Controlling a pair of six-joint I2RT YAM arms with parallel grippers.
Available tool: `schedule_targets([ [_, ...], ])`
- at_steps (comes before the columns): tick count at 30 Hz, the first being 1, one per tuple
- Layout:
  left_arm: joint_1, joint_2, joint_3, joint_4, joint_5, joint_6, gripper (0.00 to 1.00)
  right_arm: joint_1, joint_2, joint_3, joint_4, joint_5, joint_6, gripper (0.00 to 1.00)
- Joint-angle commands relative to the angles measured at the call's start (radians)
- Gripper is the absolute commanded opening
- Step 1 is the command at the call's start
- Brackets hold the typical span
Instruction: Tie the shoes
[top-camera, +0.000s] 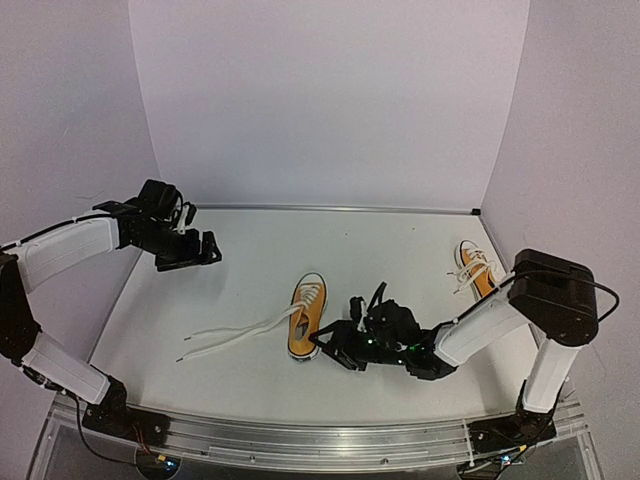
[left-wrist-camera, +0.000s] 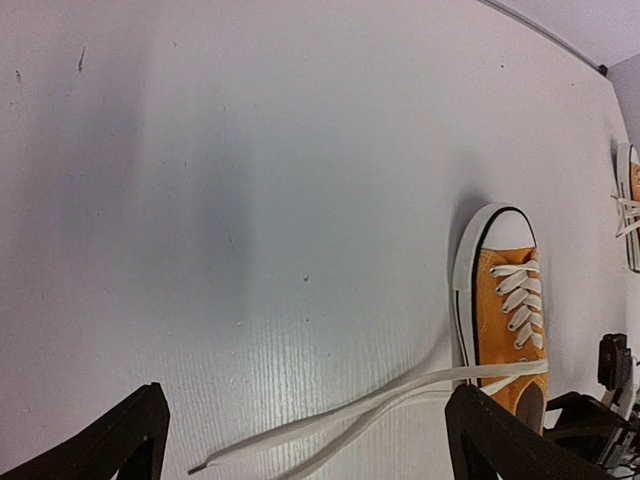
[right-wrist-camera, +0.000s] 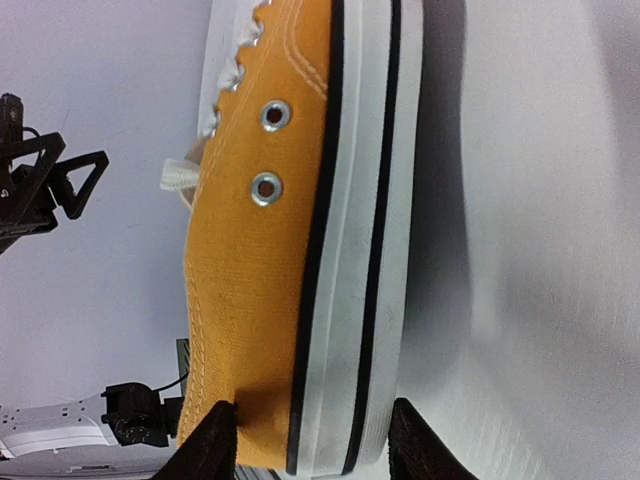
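Orange-yellow canvas sneaker with white sole (top-camera: 308, 318) lies central, toward 6 o'clock. Its white laces (top-camera: 230, 338) trail loose toward 8 o'clock. The twin sneaker (top-camera: 477, 268) at 3 o'clock looks untied too, so no knot is begun. Right gripper (right-wrist-camera: 312, 445) straddles the first heel, half spread; whether it clamps, I cannot tell. Left gripper (left-wrist-camera: 305, 445), at 10 o'clock, gapes empty.

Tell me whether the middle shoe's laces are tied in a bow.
No, the laces of the middle shoe trail loose and untied across the table toward the left.
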Motion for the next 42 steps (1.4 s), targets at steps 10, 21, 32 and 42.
schedule_targets([
  [10,-0.099,0.083,0.032,-0.321,-0.115,0.258,0.78,0.017,-0.288,0.083,-0.532,0.158,-0.234,0.64],
  [21,-0.178,0.312,0.082,-0.335,-0.108,0.350,0.63,0.018,0.010,0.319,-0.598,0.044,-0.335,0.67],
  [32,-0.196,0.383,0.074,-0.311,-0.109,0.371,0.59,-0.006,0.037,0.345,-0.723,0.104,-0.412,0.56],
  [42,-0.198,0.486,0.109,-0.328,-0.084,0.398,0.39,-0.016,-0.005,0.356,-0.745,0.089,-0.430,0.56],
])
